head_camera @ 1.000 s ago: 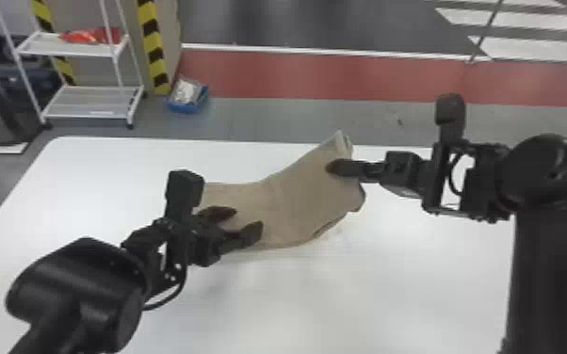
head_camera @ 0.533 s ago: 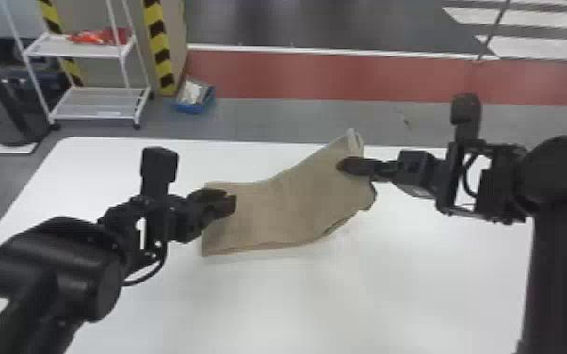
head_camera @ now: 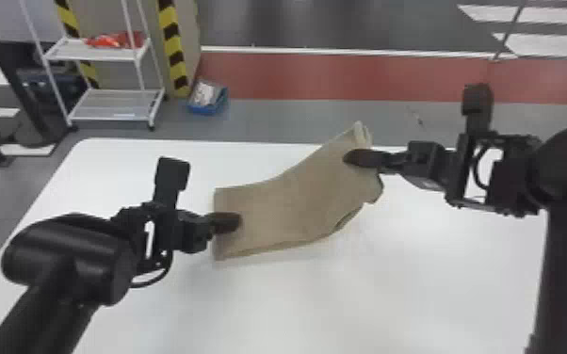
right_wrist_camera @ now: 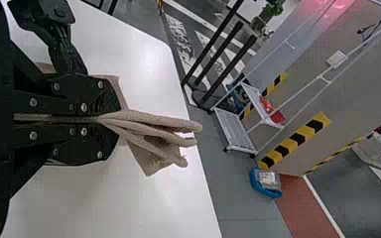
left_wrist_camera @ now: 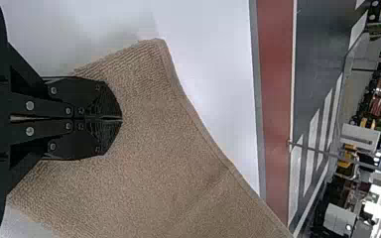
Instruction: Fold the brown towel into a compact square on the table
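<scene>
"How would you handle this fold?"

"Evenly. The right gripper (right_wrist_camera: 114, 119) has its fingers clamped on several layers, above the table (head_camera: 391, 292), right of its middle. I'd lower that end level and keep the edges lined up, or the layers may slip apart."

"And the left gripper (left_wrist_camera: 121, 119)?"

"Its fingers are closed together against the other end, left of the table's middle. I can't tell whether they pinch any cloth. Light pressure there should stop the strip skidding."

"How does the brown towel (head_camera: 292, 212) look?"

"Like a ribbed strip, slanting up across the table's middle toward its far side. The left end looks fairly square; the right end is raised and bunched, its layers fanning out. I'd flatten that before folding further."
</scene>
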Motion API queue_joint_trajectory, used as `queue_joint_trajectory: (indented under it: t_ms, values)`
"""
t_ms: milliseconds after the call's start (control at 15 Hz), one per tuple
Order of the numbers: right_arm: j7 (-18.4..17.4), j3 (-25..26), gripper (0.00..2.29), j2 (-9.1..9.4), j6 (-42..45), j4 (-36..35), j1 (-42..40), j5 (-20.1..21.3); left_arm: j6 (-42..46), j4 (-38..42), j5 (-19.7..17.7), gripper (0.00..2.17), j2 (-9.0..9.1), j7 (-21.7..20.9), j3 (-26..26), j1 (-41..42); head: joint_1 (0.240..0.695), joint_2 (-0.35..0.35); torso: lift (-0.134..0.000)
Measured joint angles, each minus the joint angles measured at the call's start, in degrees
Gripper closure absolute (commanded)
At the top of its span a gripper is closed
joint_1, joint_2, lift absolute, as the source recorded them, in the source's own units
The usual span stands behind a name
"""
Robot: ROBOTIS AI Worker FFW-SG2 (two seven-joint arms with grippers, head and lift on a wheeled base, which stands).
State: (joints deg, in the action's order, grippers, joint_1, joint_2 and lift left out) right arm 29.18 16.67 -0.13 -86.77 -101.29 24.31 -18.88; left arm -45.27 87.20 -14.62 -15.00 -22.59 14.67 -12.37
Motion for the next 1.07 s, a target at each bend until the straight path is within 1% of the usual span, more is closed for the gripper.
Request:
queue_joint_trajectory:
  t_ms: [133, 467, 533, 800, 1067]
  values:
    - [0.04, -0.49, 1.12, 0.11, -0.08, -0.22, 0.12, -0.43, 0.0, -0.6, 0.43, 1.85, 0.41, 0.36, 0.98, 0.14, 0.695, -0.025, -0.124]
    - [-0.51, -3.61, 1.12, 0.13, -0.17, 0.44, 0.12, -0.37, 0.11, -0.66, 0.5, 1.85, 2.91, 0.9, 2.97, 0.34, 0.695, -0.042, -0.124]
    - [-0.68, -4.2, 1.12, 0.13, 0.07, 0.68, 0.11, -0.36, 0.12, -0.66, 0.5, 1.85, 3.18, 1.14, 3.28, 0.35, 0.695, -0.044, -0.124]
    - [-1.23, -6.56, 1.12, 0.13, 1.21, 2.12, -0.09, -0.98, 0.37, -0.66, 0.47, 1.84, 3.8, 1.49, 3.89, 0.35, 0.695, -0.038, -0.124]
    - [-1.99, -9.7, 1.12, 0.13, 4.6, 6.15, -0.57, -1.1, 0.53, -0.71, 0.42, 1.84, 4.04, 1.5, 4.09, 0.35, 0.695, -0.026, -0.124]
